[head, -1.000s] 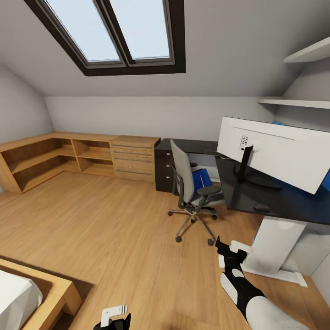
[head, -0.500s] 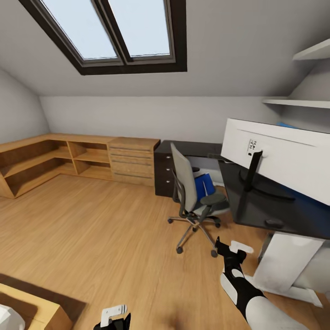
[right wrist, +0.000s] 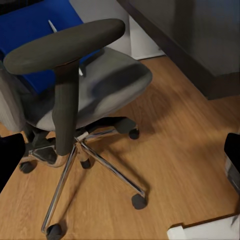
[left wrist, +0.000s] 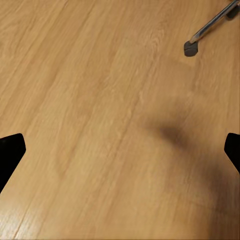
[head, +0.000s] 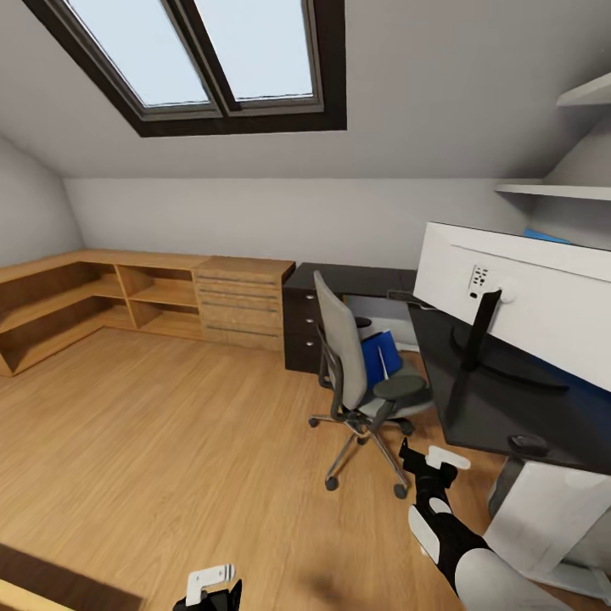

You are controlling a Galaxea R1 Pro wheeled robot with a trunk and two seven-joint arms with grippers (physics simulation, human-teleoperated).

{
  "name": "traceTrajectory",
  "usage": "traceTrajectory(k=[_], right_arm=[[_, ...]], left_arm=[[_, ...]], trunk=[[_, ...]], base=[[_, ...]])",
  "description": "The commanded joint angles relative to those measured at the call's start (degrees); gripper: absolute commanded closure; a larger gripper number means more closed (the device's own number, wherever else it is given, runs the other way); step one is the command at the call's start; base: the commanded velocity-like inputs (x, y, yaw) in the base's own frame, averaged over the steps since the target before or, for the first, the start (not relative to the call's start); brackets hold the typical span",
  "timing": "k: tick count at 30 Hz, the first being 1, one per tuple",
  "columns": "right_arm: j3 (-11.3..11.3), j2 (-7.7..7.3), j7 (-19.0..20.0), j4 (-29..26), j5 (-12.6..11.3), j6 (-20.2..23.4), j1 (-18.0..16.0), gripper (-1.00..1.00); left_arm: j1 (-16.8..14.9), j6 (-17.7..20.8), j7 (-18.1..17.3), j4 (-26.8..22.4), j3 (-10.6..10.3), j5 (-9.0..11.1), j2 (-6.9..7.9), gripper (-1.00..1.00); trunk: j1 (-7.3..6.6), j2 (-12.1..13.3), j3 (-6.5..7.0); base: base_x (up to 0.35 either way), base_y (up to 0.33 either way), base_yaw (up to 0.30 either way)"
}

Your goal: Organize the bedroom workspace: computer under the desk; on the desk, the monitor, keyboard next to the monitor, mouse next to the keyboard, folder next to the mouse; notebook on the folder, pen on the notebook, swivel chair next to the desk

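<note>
The grey swivel chair [head: 344, 352] stands on the wood floor beside the black L-shaped desk [head: 475, 407]. The blue folder [head: 379, 355] leans on its seat [right wrist: 112, 80] with a slim light pen [right wrist: 52, 25] against it. The notebook is out of view. The wide monitor [head: 543, 297] stands on the desk, white back toward me, and the small dark mouse [head: 528, 443] lies near the desk's front edge. My right gripper [head: 417, 462] hovers open just short of the chair's armrest [right wrist: 65, 45]. My left gripper [head: 208, 587] hangs open over bare floor.
A light wooden dresser and low shelving [head: 170, 297] run along the back wall. A black drawer unit [head: 303, 327] closes the desk's far end. A white upright block [head: 543, 518] stands under the desk. The chair's chrome castor legs [right wrist: 100, 165] spread over the floor.
The camera has moved forward toward the desk. The bed corner has slid out of the picture, and the chair and desk look nearer. Both arms hold the same pose.
</note>
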Motion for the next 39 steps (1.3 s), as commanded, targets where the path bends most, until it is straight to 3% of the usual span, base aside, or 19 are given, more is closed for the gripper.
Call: traceTrajectory(k=[1, 26, 39], right_arm=[[-0.13, 0.03, 0.04, 0.03, -0.19, -0.23, -0.04, -1.00], [-0.28, -0.06, 0.00, 0.03, -0.29, -0.22, -0.06, -1.00], [-0.28, -0.06, 0.00, 0.03, -0.29, -0.22, -0.03, -1.00]], left_arm=[[-0.01, 0.30, 0.03, -0.10, 0.07, 0.59, -0.02, -1.00], [-0.01, 0.31, -0.01, -0.18, -0.14, 0.65, -0.15, -1.00], [-0.01, 0.30, 0.03, -0.18, -0.20, 0.65, -0.22, -1.00]], trunk=[[0.01, -0.03, -0.06], [0.01, -0.03, -0.06], [2.86, -5.24, -2.39]], base=[[0.073, -0.020, 0.000], [0.064, -0.002, 0.000], [0.000, 0.000, 0.000]])
